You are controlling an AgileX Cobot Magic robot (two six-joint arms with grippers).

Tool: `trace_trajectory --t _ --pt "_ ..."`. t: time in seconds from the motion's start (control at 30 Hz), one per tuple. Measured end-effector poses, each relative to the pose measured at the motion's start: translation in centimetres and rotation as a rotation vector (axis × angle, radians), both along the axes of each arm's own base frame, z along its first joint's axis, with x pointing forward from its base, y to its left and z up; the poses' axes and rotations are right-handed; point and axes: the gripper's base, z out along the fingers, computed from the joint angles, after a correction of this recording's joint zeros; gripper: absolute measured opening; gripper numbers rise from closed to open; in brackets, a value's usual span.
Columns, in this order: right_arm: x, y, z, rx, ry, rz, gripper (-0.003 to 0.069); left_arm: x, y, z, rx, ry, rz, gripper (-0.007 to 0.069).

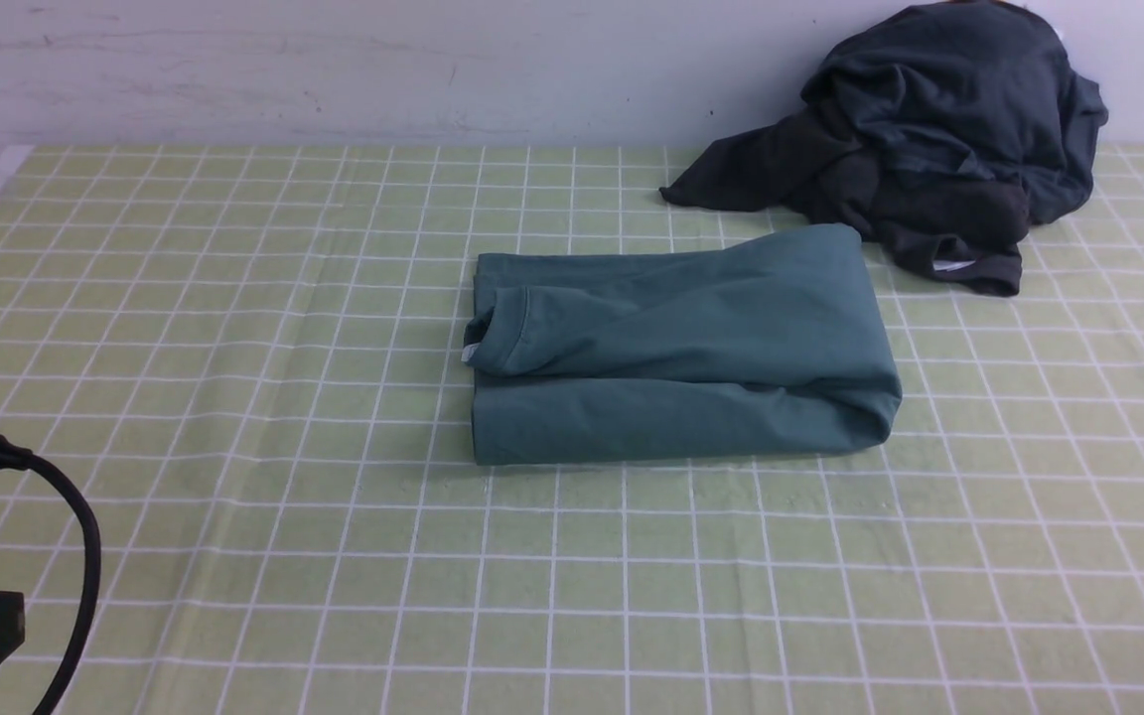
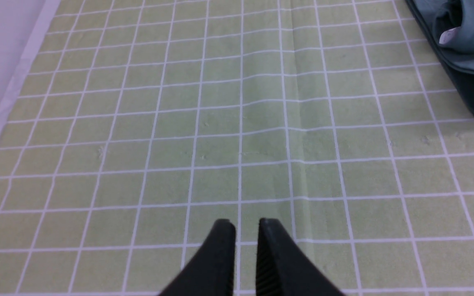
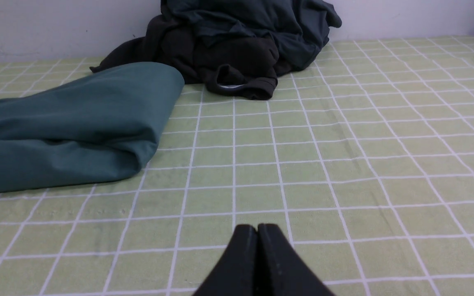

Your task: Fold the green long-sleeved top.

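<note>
The green long-sleeved top lies folded into a flat rectangle in the middle of the table, with its collar and white label at its left end. Its collar corner shows at the edge of the left wrist view. Its rounded right fold shows in the right wrist view. My left gripper hovers over bare cloth well left of the top, its jaws a narrow gap apart with nothing between them. My right gripper is shut and empty, over bare cloth right of the top.
A heap of dark charcoal garments sits at the back right against the wall, just behind the top's far right corner. The green checked tablecloth covers the table, and its left edge runs beside my left gripper. A black cable loops at front left.
</note>
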Motion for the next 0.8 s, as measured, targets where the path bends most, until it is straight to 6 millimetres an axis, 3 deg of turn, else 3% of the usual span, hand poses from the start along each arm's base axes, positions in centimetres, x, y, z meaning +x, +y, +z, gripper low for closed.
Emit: trace_trajectory --t 0.57,0.77,0.8 --pt "0.0 0.0 0.0 0.000 0.001 -0.002 -0.0014 -0.5 -0.1 -0.2 0.010 -0.016 -0.014 0.0072" --pt "0.0 0.0 0.0 0.000 0.001 -0.002 -0.0014 -3.3 0.0 -2.6 0.017 -0.069 -0.025 0.0072" --pt "0.0 0.0 0.0 0.000 0.001 -0.002 -0.0014 -4.3 0.1 -4.4 0.018 -0.068 -0.026 0.0072"
